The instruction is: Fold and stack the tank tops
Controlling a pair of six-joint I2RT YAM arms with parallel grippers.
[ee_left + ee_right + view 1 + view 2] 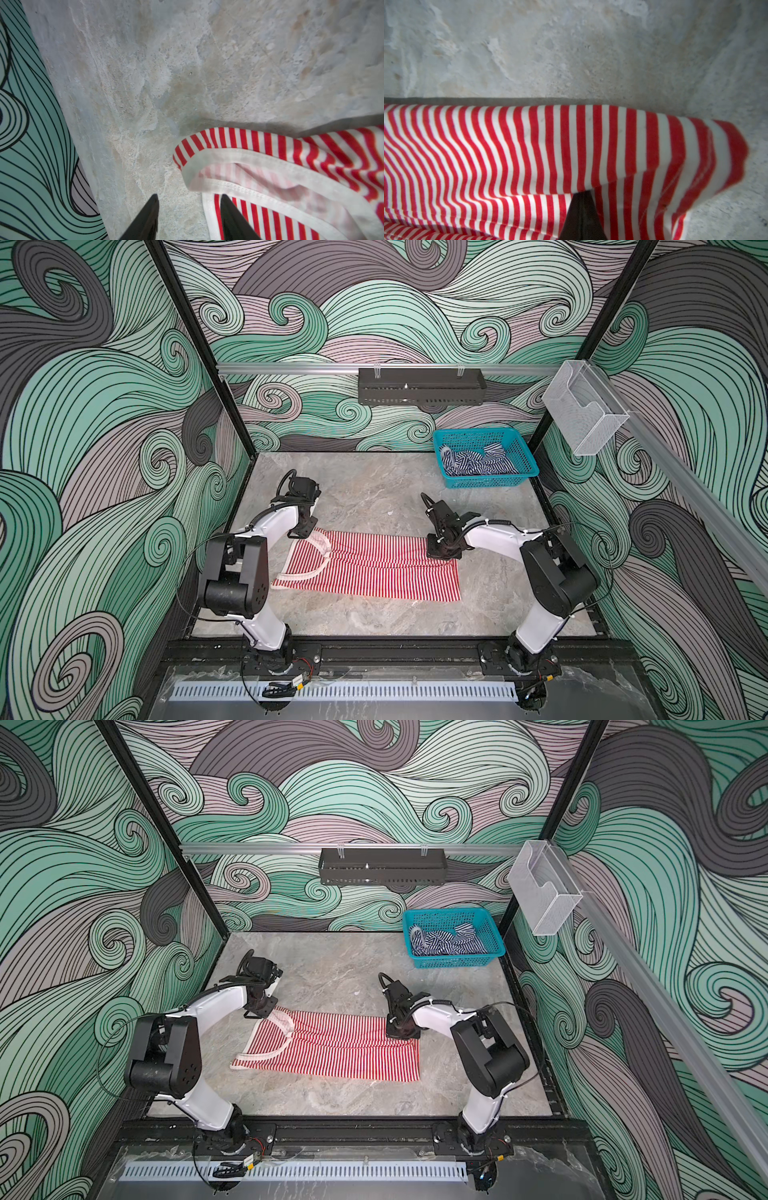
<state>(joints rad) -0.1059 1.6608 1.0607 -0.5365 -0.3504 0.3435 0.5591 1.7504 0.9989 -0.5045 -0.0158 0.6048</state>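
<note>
Tank tops, two in number, are shown well apart. A red-and-white tank top [374, 568] is spread on the grey table [374, 489] between the two arms, with its straps toward the left arm and its hem toward the right. A navy-and-white tank top [478, 464] is bunched inside a teal basket [490, 482] at the far right corner.

The left gripper [300, 531] is poised over the far strap. In the left wrist view its jaws are seen partly open with bare table and the edge of the tank top between them, and one fingertip [230, 218] is just beside the pale trim [249, 154]. The right gripper [441, 552] is placed at the far hem corner. Its jaws are pinched together on the striped cloth, which is seen draped over them in the right wrist view.

The knit is judged to be light, thin and limp. Sagging, stretching and wrinkling are to be expected wherever it is unsupported, and it may slip from a shallow pinch. A hold is best taken on the stitched trim of the strap and on the hem corner, with both layers caught.
</note>
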